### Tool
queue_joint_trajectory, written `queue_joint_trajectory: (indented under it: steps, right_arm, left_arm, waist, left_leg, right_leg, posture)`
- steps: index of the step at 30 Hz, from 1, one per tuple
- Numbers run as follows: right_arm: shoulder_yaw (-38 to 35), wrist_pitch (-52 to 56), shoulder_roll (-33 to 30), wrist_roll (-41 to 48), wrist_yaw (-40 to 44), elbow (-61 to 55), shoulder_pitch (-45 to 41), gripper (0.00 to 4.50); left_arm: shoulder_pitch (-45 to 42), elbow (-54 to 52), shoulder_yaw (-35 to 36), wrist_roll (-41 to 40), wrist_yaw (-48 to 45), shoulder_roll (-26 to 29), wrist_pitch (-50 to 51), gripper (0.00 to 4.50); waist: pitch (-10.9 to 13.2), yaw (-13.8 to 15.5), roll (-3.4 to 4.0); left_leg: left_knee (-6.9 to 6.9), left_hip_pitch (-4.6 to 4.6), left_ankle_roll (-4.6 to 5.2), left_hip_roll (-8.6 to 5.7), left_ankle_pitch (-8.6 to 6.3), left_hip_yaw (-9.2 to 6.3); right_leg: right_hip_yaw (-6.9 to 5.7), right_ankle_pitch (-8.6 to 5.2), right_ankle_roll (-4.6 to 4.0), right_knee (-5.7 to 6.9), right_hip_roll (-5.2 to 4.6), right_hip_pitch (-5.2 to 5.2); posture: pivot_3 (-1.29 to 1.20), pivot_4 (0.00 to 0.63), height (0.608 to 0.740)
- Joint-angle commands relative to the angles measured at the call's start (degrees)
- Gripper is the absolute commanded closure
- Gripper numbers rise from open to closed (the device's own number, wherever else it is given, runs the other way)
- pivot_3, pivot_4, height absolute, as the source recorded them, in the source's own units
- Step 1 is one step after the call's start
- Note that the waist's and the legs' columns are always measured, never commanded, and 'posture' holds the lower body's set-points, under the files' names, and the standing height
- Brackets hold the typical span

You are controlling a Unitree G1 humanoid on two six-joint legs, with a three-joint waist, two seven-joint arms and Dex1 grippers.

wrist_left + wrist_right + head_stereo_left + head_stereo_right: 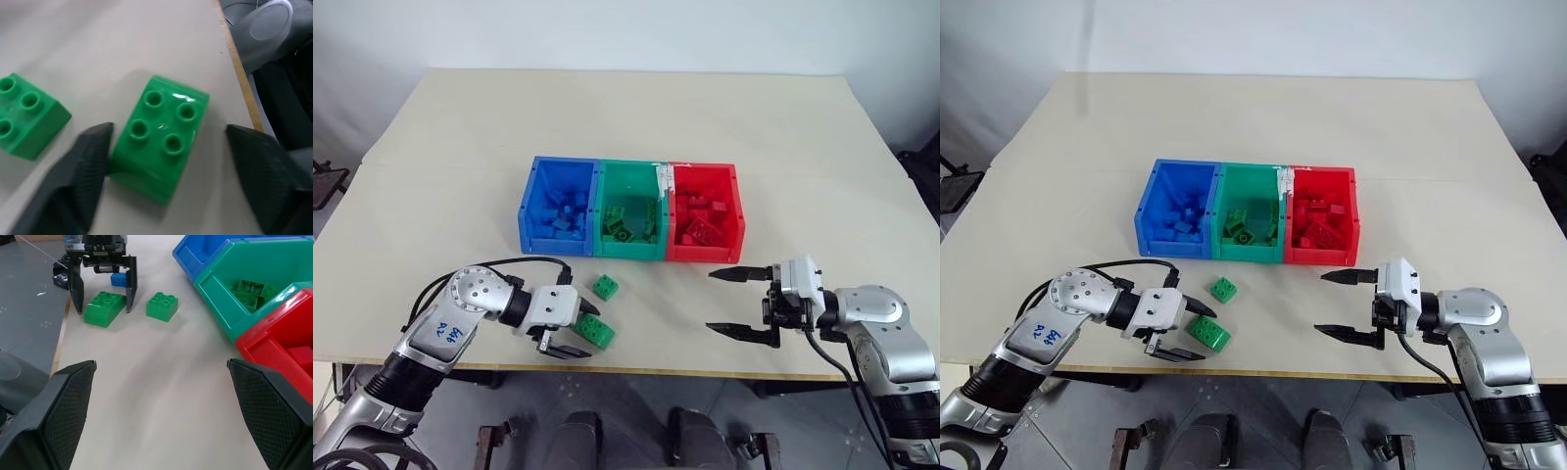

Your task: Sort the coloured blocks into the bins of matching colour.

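Observation:
A green oblong block [595,331] lies near the table's front edge. My left gripper [587,331] is open and astride it, one finger [93,147] at its side, the other [254,152] a little apart from it. A green square block [605,286] sits just beyond, toward the bins. The blue bin [543,240], green bin [628,247] and red bin [705,252] stand joined in a row mid-table, each holding blocks of its own colour. My right gripper [712,301] is wide open over bare table in front of the red bin, holding nothing.
The table's front edge [636,370] runs close behind both grippers. A black cable [509,262] loops above my left wrist.

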Motion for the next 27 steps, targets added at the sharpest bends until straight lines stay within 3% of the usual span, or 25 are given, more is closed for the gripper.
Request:
queue_joint_trajectory:
  steps: [1, 4, 5, 10, 18, 23, 27]
  right_arm:
    - [-1.2, -1.1, -0.4, 1.1, -0.2, -2.1, 0.5, 0.0]
    - [-1.4, -1.7, -0.3, 0.9, -0.4, -1.9, 1.1, 0.0]
    - [-1.4, -1.8, -0.3, 0.9, -0.5, -1.9, 1.3, 0.0]
    - [-1.8, -2.2, -0.2, 1.1, -1.7, -2.1, 1.9, 0.0]
    - [-5.0, -1.0, 1.6, 3.5, -7.1, -3.5, 2.7, 0.0]
    - [-9.8, -1.4, 7.1, 5.3, -17.4, -5.2, 2.2, 0.0]
    - [-12.0, -3.8, 10.2, 4.5, -23.4, -6.5, 2.6, 0.0]
  left_arm:
    - [0.3, 1.3, 0.1, 1.0, 0.4, -0.5, -1.1, 2.04]
    - [0.6, 1.3, 1.2, 0.2, 1.3, -1.2, -1.3, 2.99]
    - [0.7, 1.2, 1.6, -0.1, 1.5, -1.3, -1.1, 3.03]
    - [1.7, 0.2, 4.8, -2.6, 3.5, -2.5, -0.6, 3.03]
    - [0.3, -6.2, 19.0, -15.8, 15.5, -10.2, 8.3, 3.03]
    - [-12.0, -0.8, 19.0, -14.8, 24.9, -16.6, 14.2, 3.03]
    - [-22.2, 13.7, 13.9, -8.6, 27.7, -21.8, 12.0, 3.03]
  waist:
    - [0.0, 0.0, 0.0]
    - [0.0, 0.0, 0.0]
    - [0.0, 0.0, 0.0]
    - [0.0, -0.1, 0.0]
    - [0.0, 0.0, -0.01]
    - [0.0, 0.3, -0.05]
    - [0.0, 0.1, -0.04]
  left_leg:
    - [0.01, 0.0, 0.0, 0.0, 0.0, 0.0]
    - [0.08, 0.0, 0.0, 0.0, 0.0, 0.0]
    - [0.1, 0.0, 0.0, 0.0, 0.0, 0.0]
    - [0.14, 0.0, 0.01, 0.01, -0.01, -0.01]
    - [0.25, -0.02, 0.01, 0.04, -0.03, -0.02]
    - [0.55, -0.07, -0.01, -0.03, -0.04, -0.17]
    - [0.55, -0.06, 0.04, -0.1, -0.07, -0.07]
  right_leg:
    - [0.0, 0.0, 0.0, 0.01, 0.0, 0.0]
    - [0.01, 0.0, 0.0, 0.09, 0.0, 0.0]
    - [0.02, 0.0, 0.0, 0.1, 0.0, 0.0]
    - [0.04, 0.0, 0.0, 0.14, 0.0, 0.0]
    - [0.04, 0.0, 0.0, 0.18, 0.0, 0.01]
    - [0.03, 0.03, 0.04, 0.36, 0.0, 0.09]
    - [0.17, 0.06, 0.11, 0.33, 0.0, 0.08]
  posture:
    - [0.0, 0.15, 0.74]
    - [0.0, 0.15, 0.74]
    - [0.0, 0.15, 0.74]
    - [0.0, 0.15, 0.74]
    - [0.0, 0.15, 0.74]
    - [0.0, 0.15, 0.74]
    - [0.0, 0.15, 0.74]
